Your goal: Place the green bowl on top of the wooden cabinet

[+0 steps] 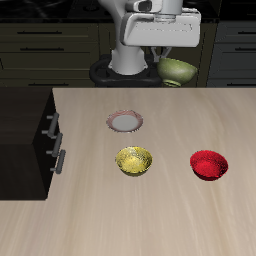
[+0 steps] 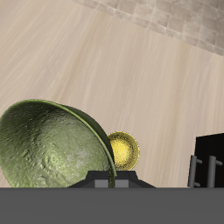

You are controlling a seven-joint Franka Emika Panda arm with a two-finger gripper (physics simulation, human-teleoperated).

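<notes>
bowl — green bowl (image 1: 178,70) tilted in claw (image 1: 166,62) | raised above table

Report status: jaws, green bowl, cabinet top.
Gripper shut on green bowl, held high above table's back edge. Wooden cabinet top bare. Nothing in the way.

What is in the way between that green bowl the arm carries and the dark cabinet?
Nothing visible. The gripper holds the green bowl high at the table's back; the cabinet has a bare top, and the other dishes sit low on the table.

White, rounded arm segments (image 1: 150,40); dark joints
</notes>
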